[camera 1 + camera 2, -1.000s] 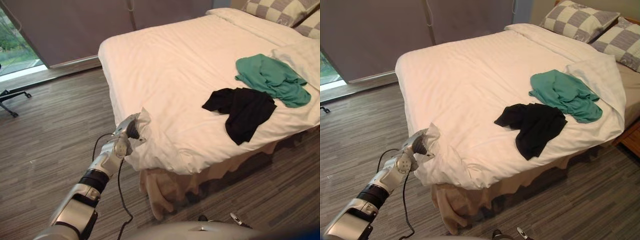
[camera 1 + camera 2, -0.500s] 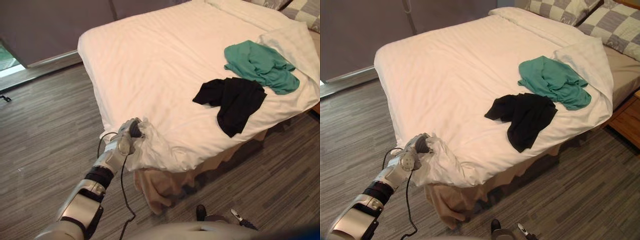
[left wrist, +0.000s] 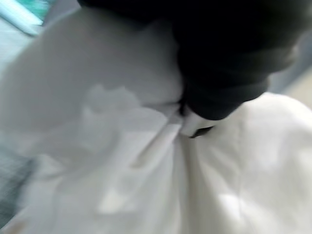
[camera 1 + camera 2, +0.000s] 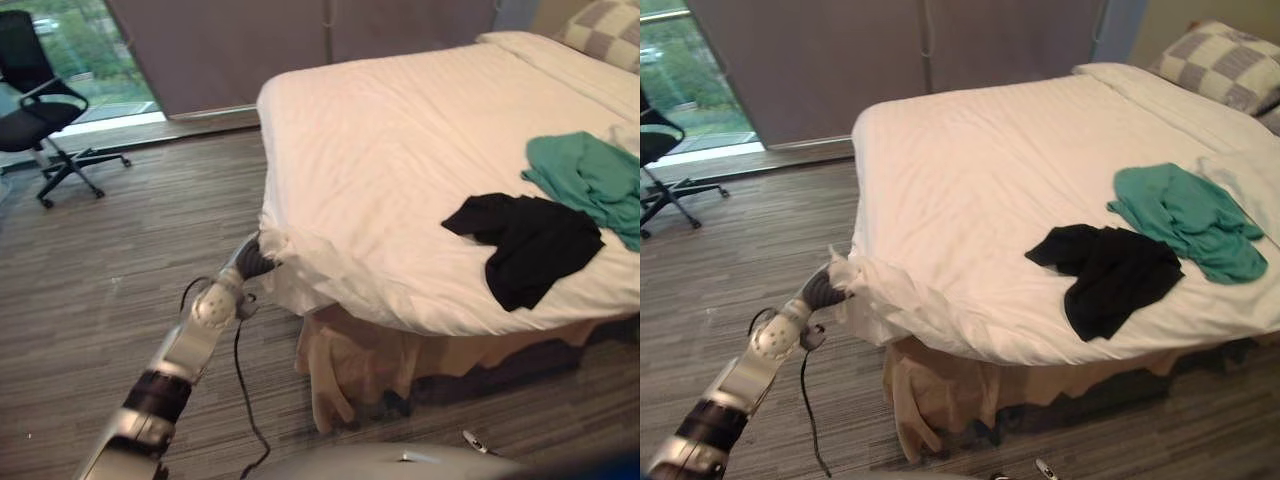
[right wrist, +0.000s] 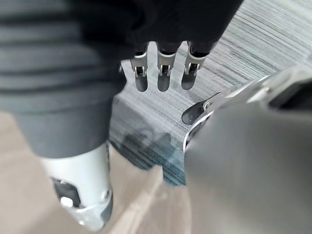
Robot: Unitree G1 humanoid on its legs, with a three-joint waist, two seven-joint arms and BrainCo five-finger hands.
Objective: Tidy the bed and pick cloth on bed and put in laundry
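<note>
— What was the left hand (image 4: 254,262) doing?

— It was at the near left corner of the bed (image 4: 970,385), with its fingers curled tight on a bunch of the white sheet (image 4: 400,150). The sheet rose in a small peak at the grip, and creases ran from there along the near edge.

— And the right hand (image 5: 163,78)?

— It hung over the floor (image 4: 100,270), fingers straight, with nothing in it.

— Where were the clothes?

— They were on the sheet towards the right side of the bed, well apart from the left hand. The black cloth (image 4: 528,240) lay crumpled close to the near edge. The green cloth (image 4: 590,180) lay just beside it, farther back and to the right. I couldn't tell whether the two overlapped.

— Anything else?

— There was a checked pillow (image 4: 1218,68) at the far right of the bed. A black chair (image 4: 40,100) stood on the floor at the far left, by the window (image 4: 80,40).
</note>
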